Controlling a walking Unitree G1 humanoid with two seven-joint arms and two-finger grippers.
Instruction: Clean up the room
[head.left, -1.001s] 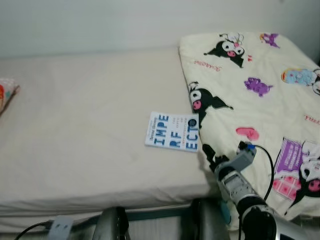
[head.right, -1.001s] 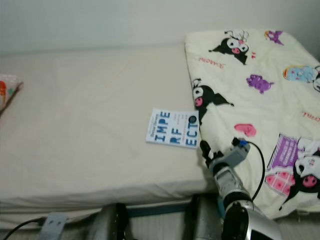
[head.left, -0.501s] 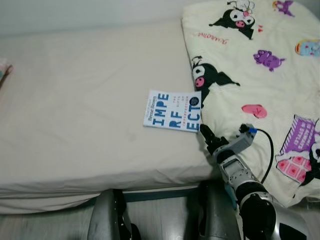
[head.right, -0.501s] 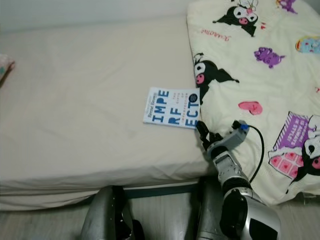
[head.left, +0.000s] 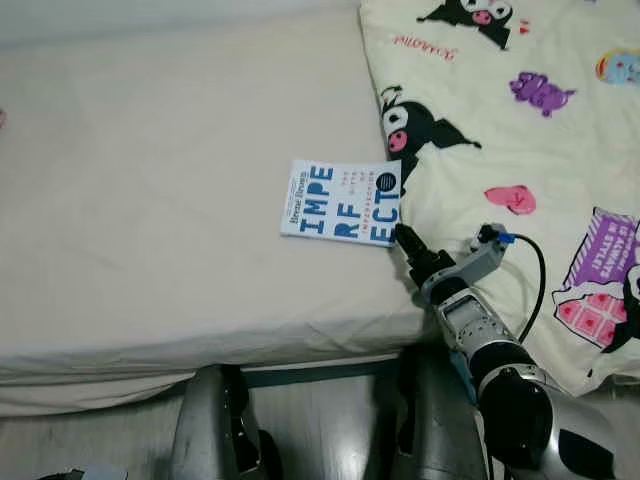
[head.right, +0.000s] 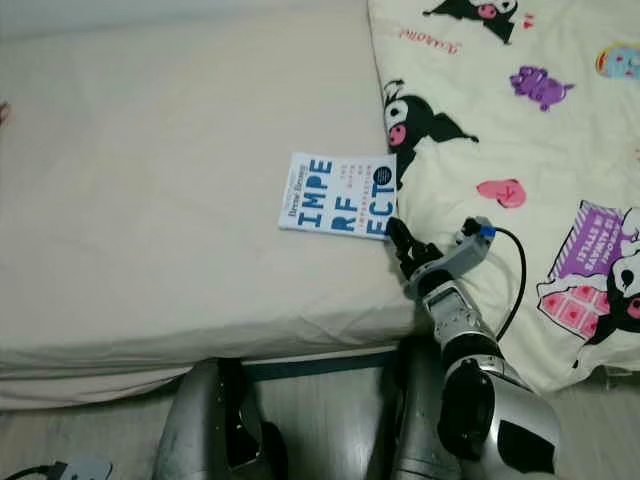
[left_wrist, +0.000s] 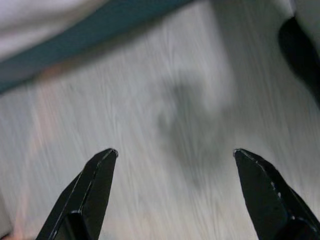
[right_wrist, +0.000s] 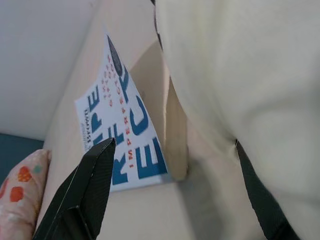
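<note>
bed (head.left: 150, 200) surface left of the book (head.left: 342, 203) is bare sheet, open approach from that side and from the near edge. book's right edge is tucked against the printed blanket (head.left: 520, 150), whose fold overhangs it, so that side is blocked. right gripper (right_wrist: 170, 150) fingers spread, one over the book, the other against the blanket fold.
</note>
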